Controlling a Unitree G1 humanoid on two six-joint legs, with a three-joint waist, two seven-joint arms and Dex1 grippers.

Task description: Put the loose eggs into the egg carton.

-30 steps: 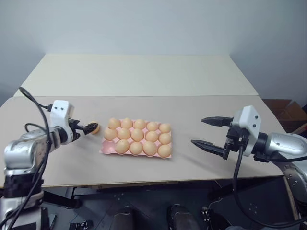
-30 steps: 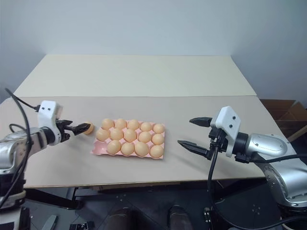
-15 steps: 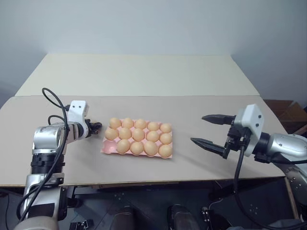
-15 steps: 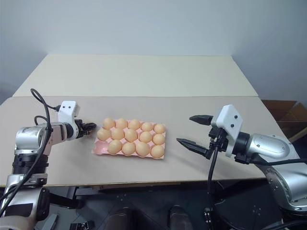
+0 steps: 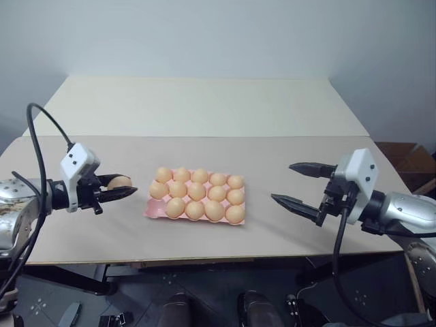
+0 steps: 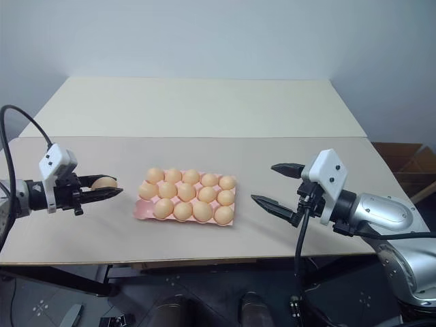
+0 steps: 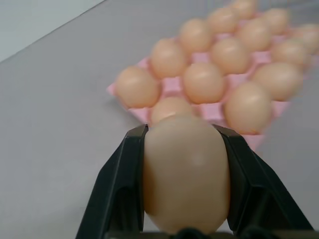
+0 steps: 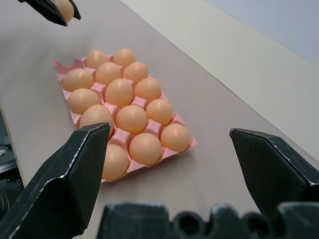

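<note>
A loose egg [image 5: 119, 182], light orange-tan, is pinched in my left gripper [image 5: 123, 186], which is shut on it and holds it above the table, left of the egg carton [image 5: 148, 212]. In the left wrist view the egg [image 7: 185, 174] sits between the two black fingers [image 7: 119, 189]. The pale pink carton [image 8: 60, 65] lies mid-table with several eggs [image 5: 197, 191] in its cups; the front-left corner cup shows bare. My right gripper [image 5: 291, 184] hovers open with nothing in it, right of the carton.
The carton rests on a grey-brown table [image 5: 272, 153] whose front edge runs close below both grippers. A paler table [image 5: 204, 102] adjoins it at the back. A cardboard box [image 5: 409, 157] stands off the table's right side.
My left gripper has shut on the egg that lay on the table left of the carton, lifted it and drawn back to the left. The right arm has kept still.
</note>
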